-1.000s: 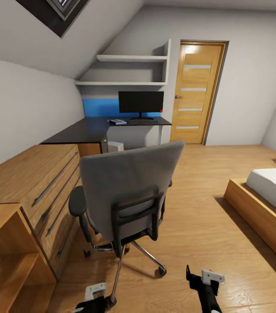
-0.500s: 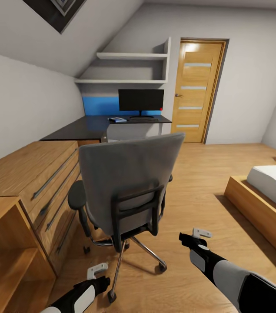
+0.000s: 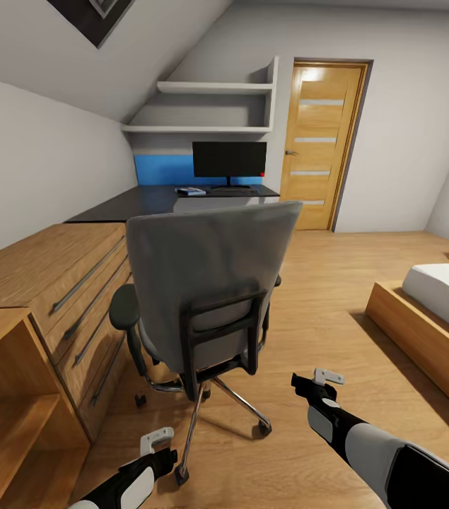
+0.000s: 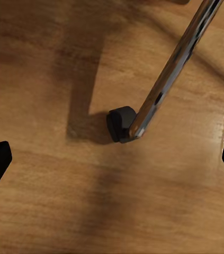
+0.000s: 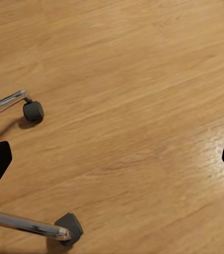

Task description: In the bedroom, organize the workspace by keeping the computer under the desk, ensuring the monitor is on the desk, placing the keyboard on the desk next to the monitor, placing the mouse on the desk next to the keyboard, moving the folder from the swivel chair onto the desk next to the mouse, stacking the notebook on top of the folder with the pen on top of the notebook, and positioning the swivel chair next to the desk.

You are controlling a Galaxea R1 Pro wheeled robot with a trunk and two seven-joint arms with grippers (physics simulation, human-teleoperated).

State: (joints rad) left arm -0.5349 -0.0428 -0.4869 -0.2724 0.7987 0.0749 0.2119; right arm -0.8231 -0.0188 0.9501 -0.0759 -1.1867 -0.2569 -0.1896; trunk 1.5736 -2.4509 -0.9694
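Observation:
The grey swivel chair [image 3: 210, 283] stands in mid-room with its back toward me, hiding its seat and anything on it. Far behind it the black monitor [image 3: 229, 159] stands on the dark desk [image 3: 139, 203], with a keyboard [image 3: 232, 191] in front of it and a small blue-white item [image 3: 191, 191] to its left. My left gripper [image 3: 155, 444] hangs open low by the chair base, and its wrist view shows a chrome leg with a caster [image 4: 121, 124]. My right gripper [image 3: 316, 382] is open to the right of the base, above two casters [image 5: 33, 111].
A long wooden dresser [image 3: 54, 276] runs along the left wall up to the desk. A low bed [image 3: 436, 304] sits at the right, a wooden door [image 3: 319, 145] at the back, wall shelves [image 3: 210, 106] above the desk. Wood floor lies between chair and bed.
Both arms have reached forward and up from the bottom edge toward the chair base. The camera has edged closer, so the chair back now covers the space under the desk.

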